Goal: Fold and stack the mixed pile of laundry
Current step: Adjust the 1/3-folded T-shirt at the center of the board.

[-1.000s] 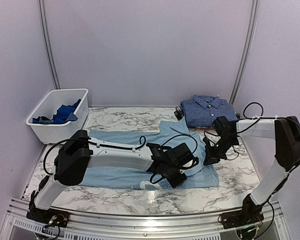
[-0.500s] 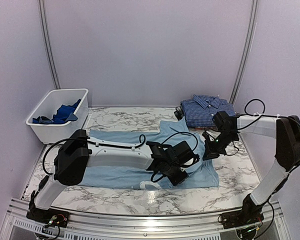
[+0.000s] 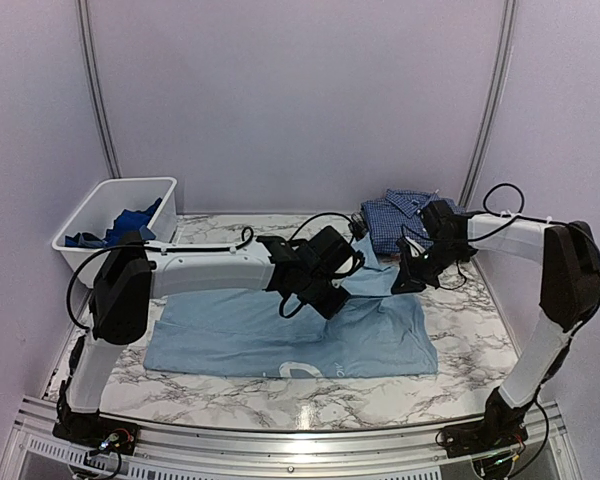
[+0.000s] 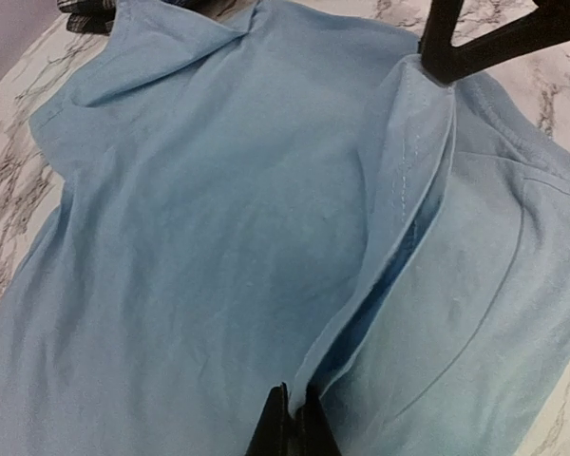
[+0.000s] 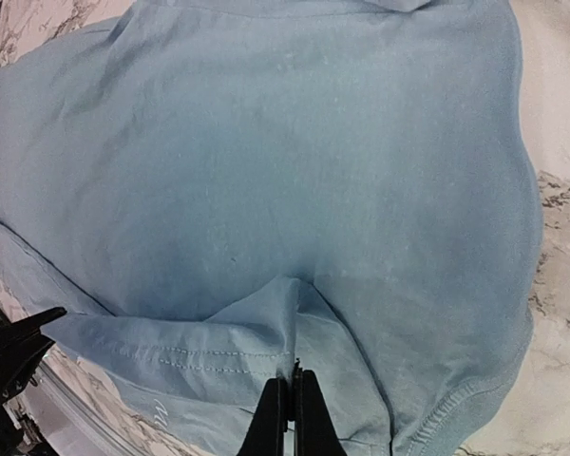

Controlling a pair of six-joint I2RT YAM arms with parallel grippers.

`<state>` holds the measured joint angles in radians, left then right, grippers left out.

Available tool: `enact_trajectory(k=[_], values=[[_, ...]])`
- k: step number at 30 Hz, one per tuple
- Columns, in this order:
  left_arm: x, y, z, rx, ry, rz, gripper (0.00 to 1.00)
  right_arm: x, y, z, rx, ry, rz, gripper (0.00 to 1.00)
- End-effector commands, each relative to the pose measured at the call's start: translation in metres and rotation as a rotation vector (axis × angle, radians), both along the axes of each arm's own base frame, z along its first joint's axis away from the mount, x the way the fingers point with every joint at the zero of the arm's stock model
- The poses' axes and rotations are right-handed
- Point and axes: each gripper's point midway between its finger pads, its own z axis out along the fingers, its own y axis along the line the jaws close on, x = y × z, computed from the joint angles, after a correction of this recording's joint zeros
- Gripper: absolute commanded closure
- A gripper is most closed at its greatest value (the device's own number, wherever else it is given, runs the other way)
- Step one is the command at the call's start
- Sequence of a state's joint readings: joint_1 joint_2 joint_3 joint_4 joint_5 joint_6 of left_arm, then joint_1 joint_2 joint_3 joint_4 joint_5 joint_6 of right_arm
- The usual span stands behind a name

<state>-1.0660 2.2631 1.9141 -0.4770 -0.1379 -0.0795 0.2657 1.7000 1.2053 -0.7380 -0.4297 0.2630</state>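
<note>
Top external view showed the light blue cloth T-shirt (image 3: pixel 280 335) spread across the middle of the marble-patterned table (image 3: pixel 460 350), its far right edge lifted. The left gripper (image 4: pixel 293 423) and the right gripper (image 5: pixel 290 399) were each pinched tight on that raised edge. A folded navy small-check button shirt (image 3: pixel 400 215) lay at the far right, and a white rectangular plastic bin (image 3: pixel 100 262) stood at the far left.

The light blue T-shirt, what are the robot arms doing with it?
They are folding it. The left gripper and the right gripper are pinched shut on an edge of the light blue T-shirt, holding that edge up off the table. A folded navy check shirt sits at the back right. A royal blue garment lies in the white bin.
</note>
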Motion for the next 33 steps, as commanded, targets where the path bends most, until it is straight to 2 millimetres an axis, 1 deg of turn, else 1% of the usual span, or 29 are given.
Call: enact_trajectory(k=[1, 4, 9, 12, 15, 16, 18, 19, 21, 22, 23, 24, 26, 28, 29, 30, 31, 33], values=[[0.010, 0.021, 0.005, 0.056, -0.046, 0.021, 1.00, 0.022, 0.014, 0.010, 0.065, -0.027, -0.024, 1.00], [0.020, 0.026, -0.003, 0.085, -0.068, 0.034, 0.98, 0.027, 0.017, 0.005, 0.075, -0.015, -0.036, 1.00], [0.034, 0.035, -0.014, 0.119, -0.078, 0.058, 1.00, 0.038, 0.023, 0.001, 0.096, -0.008, -0.050, 1.00], [0.038, 0.040, -0.018, 0.124, -0.069, 0.059, 1.00, 0.044, 0.028, -0.003, 0.096, -0.001, -0.046, 1.00], [0.037, 0.043, -0.025, 0.127, -0.048, 0.055, 1.00, 0.051, 0.031, -0.006, 0.099, 0.004, -0.048, 1.00], [0.038, 0.044, -0.028, 0.135, -0.052, 0.060, 0.98, 0.054, 0.032, -0.006, 0.098, 0.001, -0.049, 1.00], [0.045, 0.050, -0.033, 0.156, -0.068, 0.095, 0.91, 0.058, 0.034, -0.006, 0.104, -0.001, -0.050, 1.00], [0.051, 0.056, -0.033, 0.160, -0.074, 0.132, 0.84, 0.061, 0.036, -0.005, 0.108, -0.003, -0.048, 0.95], [0.063, 0.069, -0.029, 0.144, -0.070, 0.217, 0.70, 0.065, 0.037, 0.001, 0.110, -0.013, -0.045, 0.79], [0.068, 0.076, -0.026, 0.127, -0.058, 0.257, 0.62, 0.068, 0.036, 0.006, 0.104, -0.029, -0.044, 0.73], [0.073, 0.083, -0.020, 0.103, -0.053, 0.292, 0.54, 0.070, 0.035, 0.012, 0.096, -0.042, -0.042, 0.67], [0.076, 0.090, -0.014, 0.081, -0.048, 0.325, 0.48, 0.072, 0.033, 0.020, 0.091, -0.067, -0.036, 0.63], [0.080, 0.102, 0.004, 0.032, -0.059, 0.364, 0.34, 0.070, 0.027, 0.034, 0.077, -0.104, -0.029, 0.60], [0.079, 0.110, 0.023, -0.014, -0.067, 0.385, 0.17, 0.058, 0.023, 0.040, 0.070, -0.115, -0.009, 0.60], [0.075, 0.113, 0.029, -0.035, -0.062, 0.388, 0.08, 0.049, 0.023, 0.042, 0.078, -0.112, 0.004, 0.60], [0.071, 0.116, 0.033, -0.052, -0.047, 0.389, 0.02, 0.038, 0.025, 0.040, 0.091, -0.099, 0.018, 0.60], [0.064, 0.118, 0.036, -0.069, -0.024, 0.383, 0.01, 0.028, 0.027, 0.042, 0.107, -0.100, 0.031, 0.60], [0.050, 0.124, 0.036, -0.095, 0.026, 0.377, 0.01, 0.006, 0.033, 0.036, 0.126, -0.078, 0.059, 0.60]])
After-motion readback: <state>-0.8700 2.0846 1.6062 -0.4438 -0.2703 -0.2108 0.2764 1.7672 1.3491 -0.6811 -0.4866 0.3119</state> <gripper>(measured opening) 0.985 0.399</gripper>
